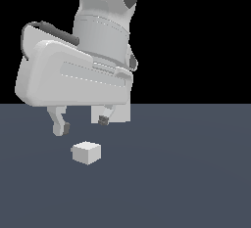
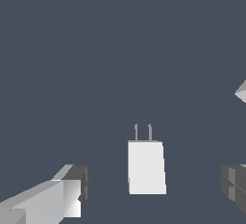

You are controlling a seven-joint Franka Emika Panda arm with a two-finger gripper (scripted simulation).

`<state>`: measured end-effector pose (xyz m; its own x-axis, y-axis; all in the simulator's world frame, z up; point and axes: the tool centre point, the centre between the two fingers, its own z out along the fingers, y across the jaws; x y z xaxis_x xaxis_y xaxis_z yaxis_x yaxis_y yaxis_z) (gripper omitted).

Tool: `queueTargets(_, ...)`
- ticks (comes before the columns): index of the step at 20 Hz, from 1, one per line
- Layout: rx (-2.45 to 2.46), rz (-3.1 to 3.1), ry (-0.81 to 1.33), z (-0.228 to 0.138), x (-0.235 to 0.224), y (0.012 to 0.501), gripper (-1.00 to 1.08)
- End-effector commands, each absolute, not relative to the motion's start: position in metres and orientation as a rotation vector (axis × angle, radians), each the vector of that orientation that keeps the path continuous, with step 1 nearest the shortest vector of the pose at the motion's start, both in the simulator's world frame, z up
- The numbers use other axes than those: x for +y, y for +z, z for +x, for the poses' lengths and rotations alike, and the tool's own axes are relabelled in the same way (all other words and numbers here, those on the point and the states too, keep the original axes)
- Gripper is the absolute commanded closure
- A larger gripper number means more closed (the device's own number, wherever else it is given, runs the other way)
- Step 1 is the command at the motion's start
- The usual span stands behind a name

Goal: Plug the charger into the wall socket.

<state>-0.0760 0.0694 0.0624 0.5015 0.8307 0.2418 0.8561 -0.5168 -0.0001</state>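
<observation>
Gripper (image 1: 82, 125) hung wide open, holding nothing, just above the charger (image 1: 87, 152). Charger lay on the grey worktop (image 1: 186, 173), between the fingers in the wrist view, two prongs (image 2: 143, 132) showing.

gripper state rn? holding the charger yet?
Gripper: open, holding nothing. The charger sits on the floor below the fingers, untouched; in the wrist view it lies between them with gaps on both sides.

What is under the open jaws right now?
The charger lies on the grey floor below the gripper, ungrasped. The wall socket is partly hidden behind the gripper.
</observation>
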Motion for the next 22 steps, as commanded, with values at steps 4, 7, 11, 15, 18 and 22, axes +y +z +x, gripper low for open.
queueTargets(4,-1.492,-2.607,-0.323,-0.077,0.070,0.061,-0.92)
queueTargets(7,-1.482,-2.614,-0.321,-0.076,0.069,0.062,-0.92)
queueTargets(11,-1.482,-2.614,-0.321,-0.076,0.069,0.061,-0.92)
queueTargets(15,-1.482,-2.615,-0.320,-0.076,0.069,0.055,-0.92)
queueTargets(18,-1.482,-2.615,-0.319,-0.077,0.069,0.043,-0.92)
queueTargets(22,-1.481,-2.616,-0.319,-0.077,0.069,0.025,-0.92)
